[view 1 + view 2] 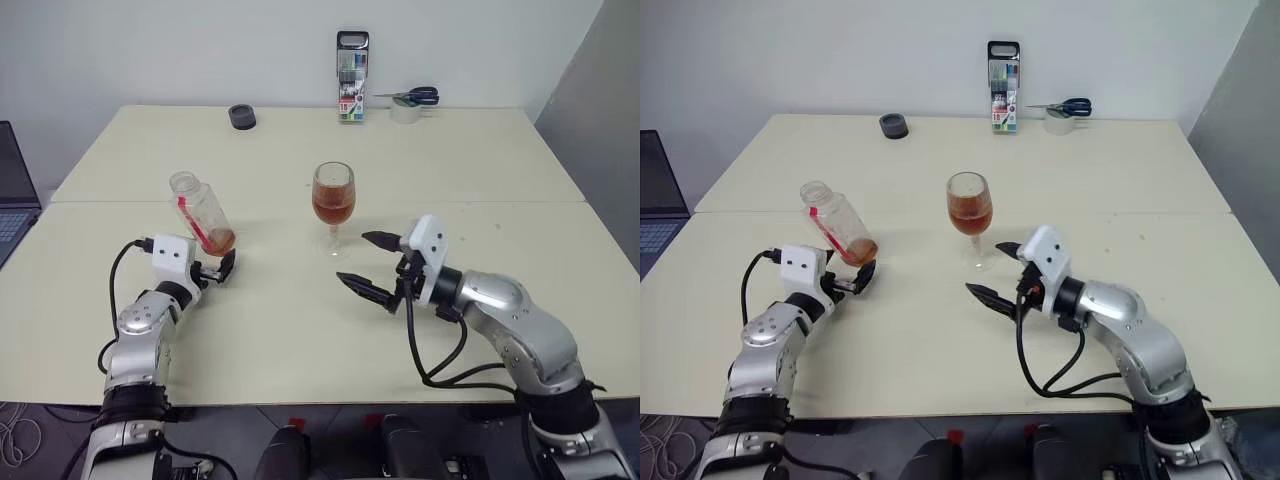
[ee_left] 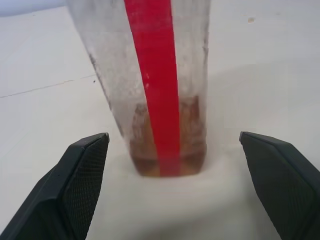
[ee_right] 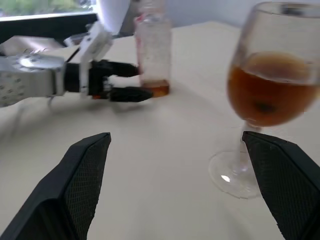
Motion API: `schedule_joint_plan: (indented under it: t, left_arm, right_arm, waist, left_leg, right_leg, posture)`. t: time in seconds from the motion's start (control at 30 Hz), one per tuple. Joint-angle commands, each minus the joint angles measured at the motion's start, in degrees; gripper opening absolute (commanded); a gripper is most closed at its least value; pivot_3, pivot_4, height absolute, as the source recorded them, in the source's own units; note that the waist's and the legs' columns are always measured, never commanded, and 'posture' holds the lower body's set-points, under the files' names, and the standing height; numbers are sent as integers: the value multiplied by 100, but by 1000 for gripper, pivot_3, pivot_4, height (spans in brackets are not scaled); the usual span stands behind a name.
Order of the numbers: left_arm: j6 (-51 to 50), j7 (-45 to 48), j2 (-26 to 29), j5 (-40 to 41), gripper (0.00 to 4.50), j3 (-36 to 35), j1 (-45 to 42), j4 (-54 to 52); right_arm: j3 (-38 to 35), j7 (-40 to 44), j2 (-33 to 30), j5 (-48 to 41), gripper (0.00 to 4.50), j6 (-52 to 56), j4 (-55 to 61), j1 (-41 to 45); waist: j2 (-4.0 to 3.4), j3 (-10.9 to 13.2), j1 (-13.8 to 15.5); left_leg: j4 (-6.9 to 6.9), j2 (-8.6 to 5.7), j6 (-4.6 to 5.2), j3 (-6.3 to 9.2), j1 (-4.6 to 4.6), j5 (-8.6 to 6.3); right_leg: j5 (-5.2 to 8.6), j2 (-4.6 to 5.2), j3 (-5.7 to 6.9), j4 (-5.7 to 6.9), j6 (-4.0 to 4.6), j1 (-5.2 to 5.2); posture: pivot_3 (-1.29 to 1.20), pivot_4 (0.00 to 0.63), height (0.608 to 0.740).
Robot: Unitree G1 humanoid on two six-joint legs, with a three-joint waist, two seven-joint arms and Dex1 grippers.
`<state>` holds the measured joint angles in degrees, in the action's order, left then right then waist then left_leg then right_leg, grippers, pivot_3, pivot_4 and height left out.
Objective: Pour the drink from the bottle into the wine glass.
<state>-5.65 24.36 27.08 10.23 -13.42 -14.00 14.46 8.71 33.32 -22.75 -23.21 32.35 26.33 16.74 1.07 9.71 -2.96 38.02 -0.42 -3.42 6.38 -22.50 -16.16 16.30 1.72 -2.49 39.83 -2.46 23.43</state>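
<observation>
The clear bottle [image 1: 200, 212] with a red strip stands on the table's left half, its open neck leaning away to the left in the head views. A little amber drink [image 2: 167, 155] sits in its base. My left gripper [image 1: 218, 264] is open, and its fingers [image 2: 85, 170] flank the bottle's base without touching it. The wine glass [image 1: 333, 200] stands upright mid-table, its bowl about half full of the drink [image 1: 333, 209]. My right gripper [image 1: 352, 258] is open just right of the glass's foot, with nothing between its fingers.
At the table's [image 1: 300, 340] far edge stand a marker case [image 1: 352, 62], a tape roll with scissors [image 1: 407, 108] and a small black round object [image 1: 241, 116]. A laptop [image 1: 12, 200] lies off the left side. A seam crosses the table behind the glass.
</observation>
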Motion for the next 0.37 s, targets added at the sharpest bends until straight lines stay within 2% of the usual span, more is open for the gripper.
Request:
schedule_joint_plan:
  t: [0.03,0.2,0.37]
  left_arm:
    - [-206,-26,57,155,4475,-142,319,-876]
    - [-453,-113,-119,303,4475,-122,808,-1821]
    - [-838,-317,-245,366,4475,-132,805,-2128]
  right_arm:
    - [-290,-212,192,-28,4500,-436,353,-499]
    - [-524,-841,724,114,4500,-926,445,-1382]
    - [-577,-1311,1185,331,4500,-1217,349,-1539]
  waist:
    - [0,0,13]
    - [0,0,37]
    - [-1,0,42]
  left_leg:
    - [0,0,0,0,0,0]
    - [-1,1,0,-1,9,0]
    - [-3,3,0,-13,22,0]
  right_leg:
    - [0,0,0,-3,0,-1]
    - [0,-2,0,-8,0,-13]
    - [1,-6,-6,-14,-1,-21]
  posture:
    - [0,150,740]
    - [0,150,740]
    - [0,150,740]
